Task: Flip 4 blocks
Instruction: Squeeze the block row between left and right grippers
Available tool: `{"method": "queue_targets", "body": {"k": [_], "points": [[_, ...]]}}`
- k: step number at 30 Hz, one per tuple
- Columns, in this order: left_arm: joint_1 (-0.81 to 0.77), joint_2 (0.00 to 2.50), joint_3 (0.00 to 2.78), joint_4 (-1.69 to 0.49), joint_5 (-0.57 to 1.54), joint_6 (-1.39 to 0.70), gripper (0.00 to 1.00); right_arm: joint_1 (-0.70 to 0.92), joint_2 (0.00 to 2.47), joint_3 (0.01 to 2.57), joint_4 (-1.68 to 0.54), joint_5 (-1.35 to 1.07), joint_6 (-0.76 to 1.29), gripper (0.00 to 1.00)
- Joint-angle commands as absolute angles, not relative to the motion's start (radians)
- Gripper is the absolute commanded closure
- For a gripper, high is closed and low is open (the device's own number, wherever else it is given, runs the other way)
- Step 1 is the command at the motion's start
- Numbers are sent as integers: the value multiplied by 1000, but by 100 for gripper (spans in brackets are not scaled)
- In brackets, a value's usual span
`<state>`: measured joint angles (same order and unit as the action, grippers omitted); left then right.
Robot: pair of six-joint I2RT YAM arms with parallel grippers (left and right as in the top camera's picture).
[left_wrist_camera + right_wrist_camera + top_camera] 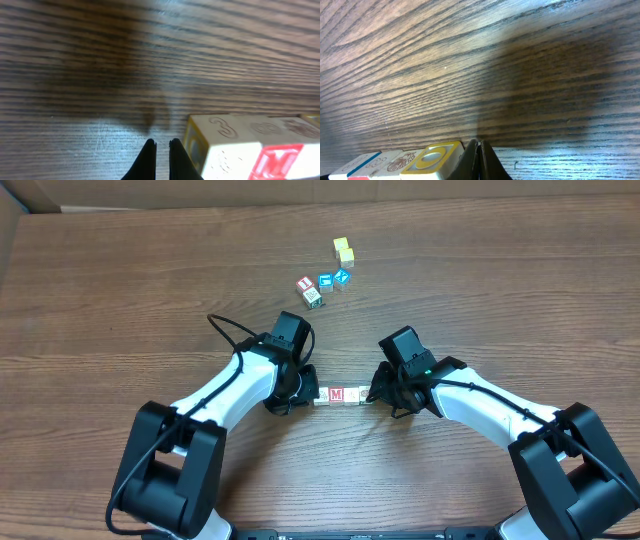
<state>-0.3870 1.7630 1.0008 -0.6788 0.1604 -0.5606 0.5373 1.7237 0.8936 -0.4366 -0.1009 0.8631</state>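
A short row of blocks (341, 394) lies on the tabletop (500, 280) directly between our two grippers, its long axis running straight from one to the other. The block with the red M (337, 394) sits toward the left arm's end. The left gripper (162, 146) has its fingers pressed together on nothing, and the row's end block is just to the right of its tips; we cannot tell whether they touch. The right gripper (478, 146) is also closed and empty, with a yellow-bordered block (437, 156) at the row's other end hard against the left of its tips. Neither arm is clearly nearer, since each has one end of the row. We judge that flipping a block calls for the fingers to part first. Well beyond both grippers lie a cluster of printed blocks (322, 286) and two plain yellow cubes (344, 250).
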Motion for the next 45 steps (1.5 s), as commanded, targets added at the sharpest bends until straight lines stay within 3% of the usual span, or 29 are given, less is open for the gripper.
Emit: {"method": "queue_targets", "body": {"k": [1,33,45], "points": [[-394,1782,988,-672,157,-580,96,538,1724,889,-431,-107,855,96],[-393,1782,988,-606,237,-508,96,538,1724,889,-416,-173,778,96],[-391,1782,990,-593,237,-512,96,540,1724,889,-424,-242,916,96]]}}
